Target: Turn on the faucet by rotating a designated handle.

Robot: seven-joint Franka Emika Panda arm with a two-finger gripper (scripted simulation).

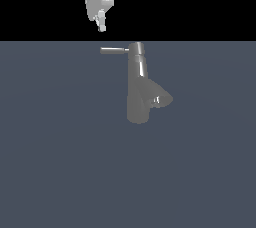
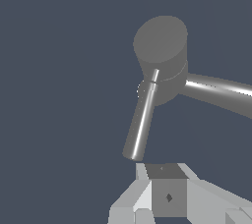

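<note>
Gripper (image 1: 101, 23) hangs above the handle (image 1: 114, 50), apart from it, holding nothing; how far open, cannot tell. Faucet (image 1: 138, 89) is shiny grey metal: tapering column, cylindrical cap, short angled spout toward the exterior view's right. It stands mid-floor (image 1: 50, 162). Handle, a thin straight rod, juts from the cap toward the exterior view's left. Wrist view shows the rod's free end just beyond the fingers (image 2: 147, 203). Open floor all around.

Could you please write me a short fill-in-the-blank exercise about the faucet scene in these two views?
1. The handle juts from the faucet's cylindrical ____.
2. In the exterior view, the gripper is ____ the handle.
3. The gripper touches ____.
4. In the exterior view, the handle points toward the ____.

Missing words: cap; above; nothing; left
</note>
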